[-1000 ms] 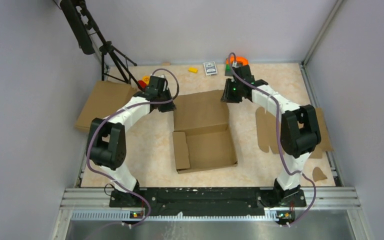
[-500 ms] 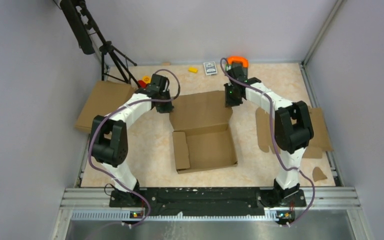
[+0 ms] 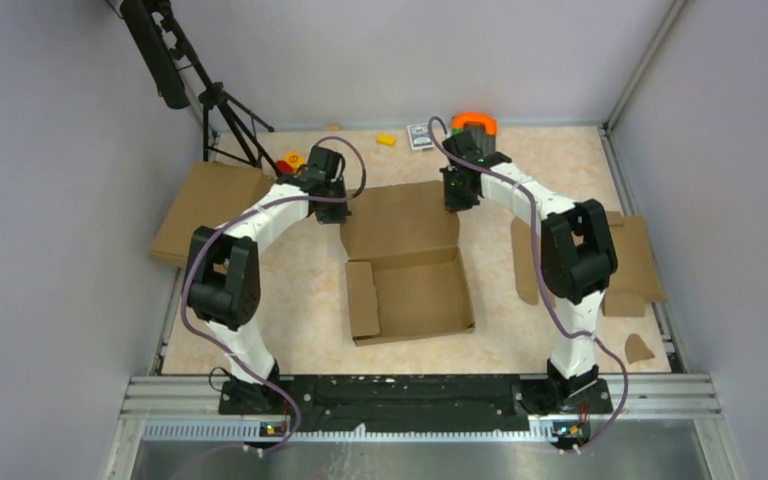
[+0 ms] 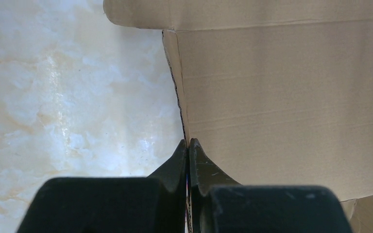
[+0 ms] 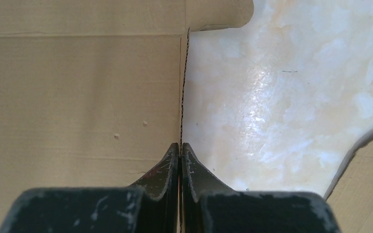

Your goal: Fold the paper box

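Your left gripper and right gripper clench only the thin side edges of the paper box, open at centre frame, so uneven lifting could tear it or slip free

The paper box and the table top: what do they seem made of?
The paper box: matte brown corrugated cardboard; faint parallel ridges cross its panels. The table top: glossy, marble-patterned, perhaps laminate or stone; light glares on it.
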Controlling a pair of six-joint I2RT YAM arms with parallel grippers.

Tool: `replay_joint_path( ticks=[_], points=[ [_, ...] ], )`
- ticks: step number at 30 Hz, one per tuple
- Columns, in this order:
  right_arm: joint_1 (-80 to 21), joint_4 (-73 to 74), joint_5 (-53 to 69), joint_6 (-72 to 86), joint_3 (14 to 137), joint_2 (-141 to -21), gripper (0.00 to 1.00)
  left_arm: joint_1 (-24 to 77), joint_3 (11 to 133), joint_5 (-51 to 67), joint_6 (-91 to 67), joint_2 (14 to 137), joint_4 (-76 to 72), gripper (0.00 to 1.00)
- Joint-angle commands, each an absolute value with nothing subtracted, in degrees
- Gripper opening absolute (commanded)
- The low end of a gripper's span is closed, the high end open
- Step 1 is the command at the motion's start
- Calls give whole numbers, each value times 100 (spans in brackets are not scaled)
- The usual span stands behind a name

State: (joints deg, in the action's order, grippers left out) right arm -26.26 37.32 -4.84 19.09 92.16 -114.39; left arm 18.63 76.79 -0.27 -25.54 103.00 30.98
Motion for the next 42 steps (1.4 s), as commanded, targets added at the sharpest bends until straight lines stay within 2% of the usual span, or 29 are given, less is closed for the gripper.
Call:
replay_joint_path(
  ticks=[1,9,15,19,23,28,36,40,42],
  points=[
    [-2724,3314,-993,1945,9351,-10904,0,2020,7497,-474,-2461,9588,2434,0],
    [-2783,1720,-1482,2250,8223,-9996,0,2412,6452,-1186,-2408,8569,1164,0],
    [-2994,353,-1873,2035,7224,-9443,0,2996,5590,-2246,-2133,8032,-24,0],
    [-3060,-804,-1999,1786,6481,-9094,0,3164,5215,-2549,-1969,7879,-556,0],
    [-3088,-2322,-2070,1427,5552,-8763,10,3332,4926,-2802,-1839,7752,-945,0],
    [-3248,-4400,-2333,936,4169,-8346,17,3745,3693,-3221,-1469,7220,-2539,0],
    [-3569,-4991,-2527,728,3785,-8235,16,4228,3327,-3726,-1405,7101,-3105,0],
    [-3628,-4978,-2541,683,3972,-8316,16,4315,3364,-3843,-1118,7215,-3518,0],
    [-3630,-4939,-2573,590,4143,-8411,13,4315,3564,-3981,-969,7390,-3620,0]
  ],
)
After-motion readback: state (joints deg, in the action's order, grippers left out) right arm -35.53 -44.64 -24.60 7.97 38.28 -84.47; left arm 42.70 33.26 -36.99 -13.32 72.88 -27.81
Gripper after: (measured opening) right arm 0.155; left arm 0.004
